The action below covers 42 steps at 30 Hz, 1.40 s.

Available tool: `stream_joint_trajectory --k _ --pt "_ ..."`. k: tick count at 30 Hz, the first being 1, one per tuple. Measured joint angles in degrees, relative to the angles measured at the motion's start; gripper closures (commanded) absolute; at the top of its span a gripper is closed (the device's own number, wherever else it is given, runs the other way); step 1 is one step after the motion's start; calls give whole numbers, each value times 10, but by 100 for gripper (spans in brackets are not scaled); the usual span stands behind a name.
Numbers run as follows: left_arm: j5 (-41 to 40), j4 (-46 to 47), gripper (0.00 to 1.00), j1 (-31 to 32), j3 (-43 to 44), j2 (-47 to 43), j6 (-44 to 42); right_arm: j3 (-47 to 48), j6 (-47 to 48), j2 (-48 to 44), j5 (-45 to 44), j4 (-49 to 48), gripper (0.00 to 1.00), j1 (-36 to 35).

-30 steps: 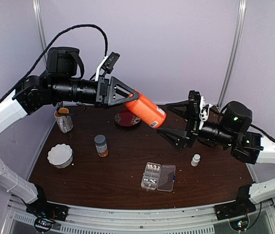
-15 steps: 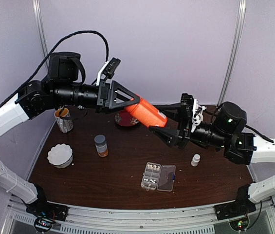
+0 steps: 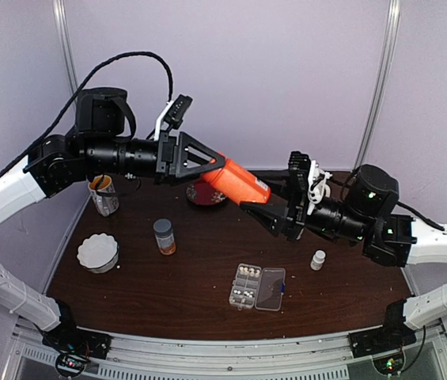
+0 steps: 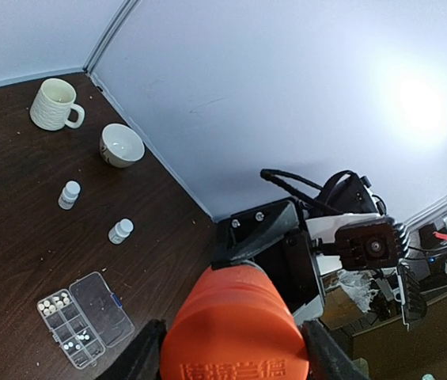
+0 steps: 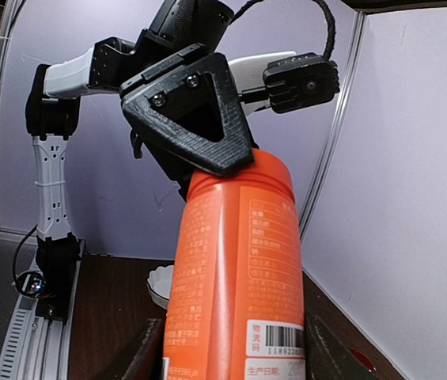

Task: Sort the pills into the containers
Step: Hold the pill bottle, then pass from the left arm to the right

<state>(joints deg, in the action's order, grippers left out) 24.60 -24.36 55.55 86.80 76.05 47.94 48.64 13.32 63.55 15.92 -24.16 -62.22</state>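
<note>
While the left claw (image 3: 217, 165) is clamped on the upper end of an orange cylindrical plastic bottle (image 3: 243, 184), tilted in the air above the dark wooden table (image 3: 191, 277), the right claw (image 3: 264, 198) is closed on the bottle's lower end. Tiny whitish pills (image 3: 246, 271) lie in the compartments (image 4: 69, 321) of the clear rectangular plastic organiser box (image 3: 256, 286) at the near middle of the table, lid open.

The left tool (image 3: 207, 163) holds an orange bottle (image 3: 239, 183) in the air above the dark counter (image 3: 191, 297), tilted down to the right. The fingers of the right tool (image 3: 264, 191) grip its lower end from both sides. Below, a clear organiser box (image 3: 270, 288) lies with its lid open and pills (image 3: 245, 272) in its compartments (image 3: 243, 286).
</note>
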Motion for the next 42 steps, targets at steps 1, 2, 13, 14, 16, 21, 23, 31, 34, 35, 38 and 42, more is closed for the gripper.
stream_joint_trajectory --k 1,2,13,14,16,21,23,31,34,35,38,42 --pt "-1 1 98 0 -1 0 0 2 5 0 -4 5 66 -2" --pt "-2 2 100 0 -3 -1 0 3 13 0 -9 8 69 -5" --pt "-42 33 100 -1 -55 -23 103 9 175 17 -96 25 78 -28" --pt "-48 33 100 -2 -59 -24 125 9 194 20 -101 26 78 -28" --pt "-59 29 100 -3 -61 -24 157 9 228 24 -113 25 79 -29" --pt "-67 28 100 -2 -61 -24 194 5 259 25 -124 12 81 -32" --pt "-69 30 100 -1 -64 -25 202 5 262 25 -125 12 81 -32" --pt "-66 30 3 2 -73 -31 207 -1 257 19 -116 19 88 -35" --pt "-73 29 2 6 -61 -38 183 -4 235 10 -103 24 88 -34" --pt "-79 26 2 7 -59 -46 170 -7 223 6 -97 23 88 -35" --pt "-104 -9 2 7 -37 -68 130 -14 196 -9 -86 30 88 -34" --pt "-122 -33 2 7 -16 -107 38 -13 150 -27 -53 61 87 -26"
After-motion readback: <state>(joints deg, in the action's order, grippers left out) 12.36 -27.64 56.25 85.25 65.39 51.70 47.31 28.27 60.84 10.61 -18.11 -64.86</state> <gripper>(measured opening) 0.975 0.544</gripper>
